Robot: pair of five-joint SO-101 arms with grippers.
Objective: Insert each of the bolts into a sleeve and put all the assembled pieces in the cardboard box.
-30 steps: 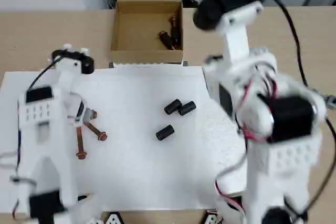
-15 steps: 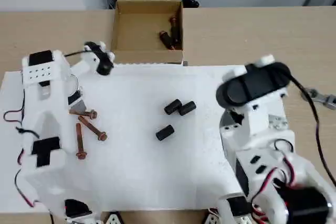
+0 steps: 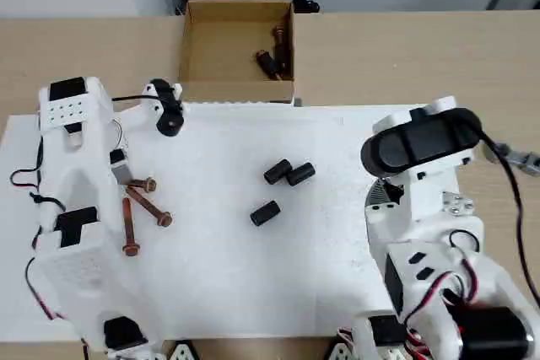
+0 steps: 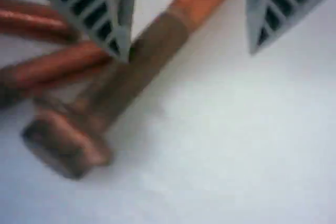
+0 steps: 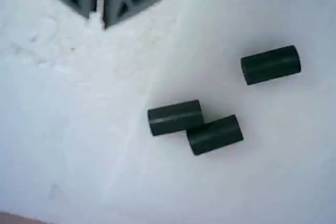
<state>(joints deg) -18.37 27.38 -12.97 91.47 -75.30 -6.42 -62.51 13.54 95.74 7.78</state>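
Bolts (image 3: 150, 208) lie loose, well apart from the cardboard box (image 3: 192, 48), so your left tool (image 4: 188, 51) stands wide astride one shaft; your right tool (image 5: 101, 17), closed and empty, faces the sleeves (image 3: 291, 174) nearer that box.

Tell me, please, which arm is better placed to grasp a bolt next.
Left, probably: the left gripper, open, straddles a bolt at its shank. The right gripper is shut, by the black sleeves, well away from the bolts.

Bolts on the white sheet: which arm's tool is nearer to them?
Left. The left tool is open and straddles the shank of one bolt. The right tool is shut, over the sheet near the three black sleeves.
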